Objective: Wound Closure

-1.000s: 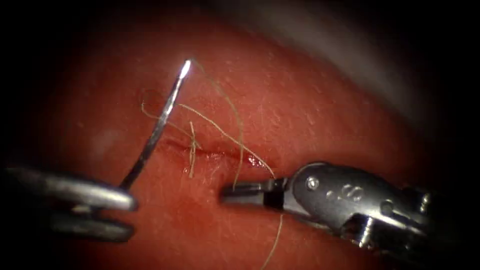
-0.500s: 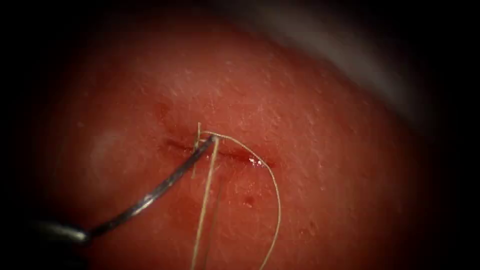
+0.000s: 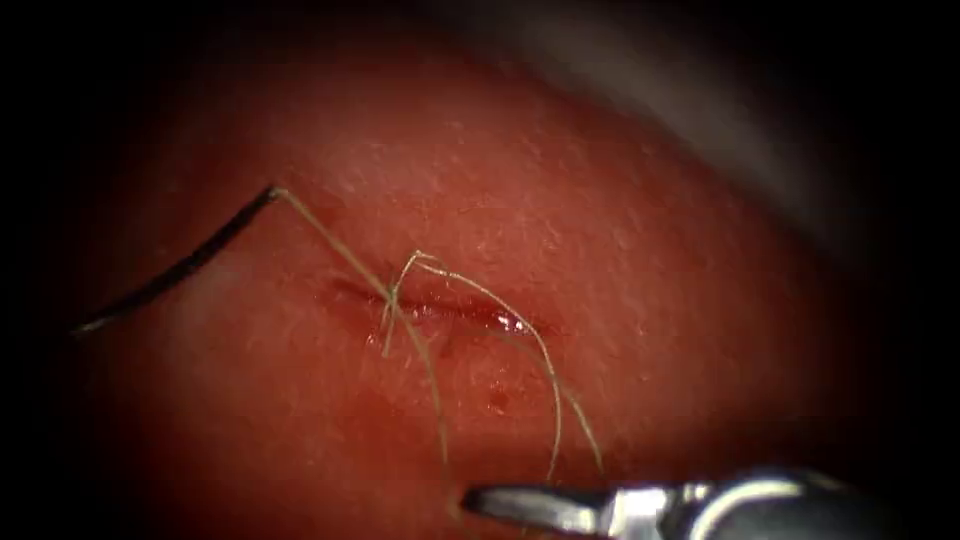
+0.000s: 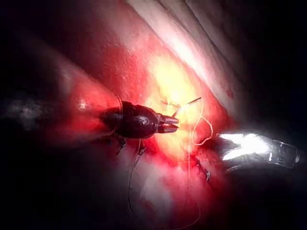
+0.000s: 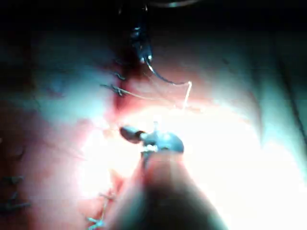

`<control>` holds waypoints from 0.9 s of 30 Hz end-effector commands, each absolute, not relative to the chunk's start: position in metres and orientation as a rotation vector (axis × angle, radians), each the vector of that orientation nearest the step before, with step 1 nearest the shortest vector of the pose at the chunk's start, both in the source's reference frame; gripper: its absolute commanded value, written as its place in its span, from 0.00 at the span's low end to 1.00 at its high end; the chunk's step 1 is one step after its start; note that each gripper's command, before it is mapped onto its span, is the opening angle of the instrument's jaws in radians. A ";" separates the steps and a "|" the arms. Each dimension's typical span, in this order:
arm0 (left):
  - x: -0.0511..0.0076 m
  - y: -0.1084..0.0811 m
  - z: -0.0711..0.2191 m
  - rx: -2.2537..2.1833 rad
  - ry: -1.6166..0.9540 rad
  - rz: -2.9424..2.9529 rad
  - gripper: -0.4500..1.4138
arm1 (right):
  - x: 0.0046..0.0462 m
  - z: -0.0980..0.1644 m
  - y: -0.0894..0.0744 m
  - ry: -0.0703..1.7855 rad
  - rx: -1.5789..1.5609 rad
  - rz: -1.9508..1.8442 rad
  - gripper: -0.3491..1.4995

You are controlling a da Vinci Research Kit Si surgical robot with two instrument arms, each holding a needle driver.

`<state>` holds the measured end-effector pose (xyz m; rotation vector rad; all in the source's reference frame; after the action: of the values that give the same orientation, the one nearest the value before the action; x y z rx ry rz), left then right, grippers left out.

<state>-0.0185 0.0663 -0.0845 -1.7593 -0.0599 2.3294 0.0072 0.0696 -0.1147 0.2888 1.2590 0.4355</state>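
While the left tool (image 4: 173, 125) grips the needle (image 3: 180, 265) by its tip end, clear of the tissue (image 3: 620, 260) left of the cut (image 3: 430, 305), the right tool (image 3: 500, 500) looks open, thread (image 3: 440, 275) trailing nearby.

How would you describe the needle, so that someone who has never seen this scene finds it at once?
Start at the cut, the dark red line across the middle of the tissue. Look to its left: the needle is a thin dark curved wire above the tissue, not in it. Unlike the pale thread, which runs from its end to the cut, it is dark and stiff.
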 end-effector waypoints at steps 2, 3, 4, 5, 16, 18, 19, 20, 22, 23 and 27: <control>-0.0181 0.066 -0.084 -1.757 -0.046 2.314 0.05 | 0.0069 -0.111 0.070 1.241 0.263 0.443 0.85; -0.0177 0.066 -0.084 -1.757 -0.040 2.308 0.05 | 0.0066 -0.111 0.070 1.235 0.261 0.440 0.85; -0.0175 0.066 -0.084 -1.755 -0.036 2.305 0.05 | 0.0063 -0.111 0.070 1.236 0.261 0.437 0.85; -0.0171 0.066 -0.084 -1.749 -0.025 2.300 0.05 | 0.0058 -0.110 0.070 1.236 0.262 0.435 0.85; -0.0134 0.067 -0.084 -1.718 0.025 2.257 0.05 | 0.0034 -0.109 0.072 1.260 0.201 0.505 0.78; -0.0133 0.067 -0.085 -1.713 0.031 2.250 0.05 | 0.0042 -0.107 0.073 1.251 0.185 0.510 0.78; -0.0133 0.067 -0.085 -1.705 0.036 2.249 0.05 | 0.0053 -0.105 0.073 1.243 0.176 0.523 0.78; -0.0134 0.067 -0.085 -1.703 0.037 2.249 0.05 | 0.0058 -0.105 0.073 1.236 0.179 0.532 0.78; -0.0136 0.067 -0.084 -1.702 0.035 2.246 0.05 | 0.0080 -0.102 0.073 1.224 0.181 0.542 0.78; -0.0137 0.067 -0.084 -1.701 0.037 2.246 0.05 | 0.0087 -0.102 0.073 1.222 0.179 0.550 0.78; -0.0138 0.067 -0.084 -1.690 0.027 2.233 0.05 | 0.0113 -0.101 0.073 1.212 0.166 0.555 0.78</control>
<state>-0.0135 0.0674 -0.0841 -1.6881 0.0339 2.2338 0.0107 0.0730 -0.1010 0.1635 1.2039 0.5603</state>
